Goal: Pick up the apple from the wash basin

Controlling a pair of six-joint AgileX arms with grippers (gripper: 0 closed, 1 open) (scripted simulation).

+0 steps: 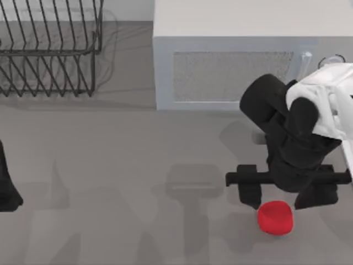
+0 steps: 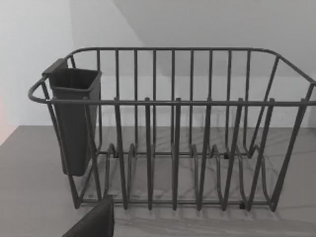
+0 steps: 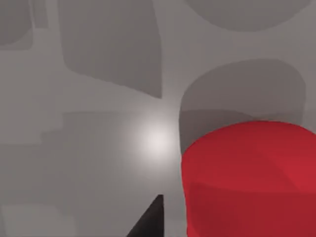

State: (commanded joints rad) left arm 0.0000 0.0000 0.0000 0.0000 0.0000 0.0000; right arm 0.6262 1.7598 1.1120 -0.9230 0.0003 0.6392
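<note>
The apple (image 1: 274, 217) is a small bright red lump lying on the grey table surface at the front right. My right gripper (image 1: 281, 200) hangs directly over it, open, with one black finger (image 1: 250, 194) to the apple's left and the other to its right. The apple's near half sticks out in front of the fingers. In the right wrist view the apple (image 3: 252, 177) looms very close, with one dark fingertip (image 3: 150, 219) beside it. The wash basin is out of view. My left arm (image 1: 8, 190) is parked at the table's left edge.
A white microwave (image 1: 231, 55) stands at the back right, just behind the right arm. A dark wire dish rack (image 1: 49, 49) sits at the back left, and its dark cutlery cup (image 2: 74, 118) hangs on one end. Bare grey table (image 1: 138, 182) lies between the arms.
</note>
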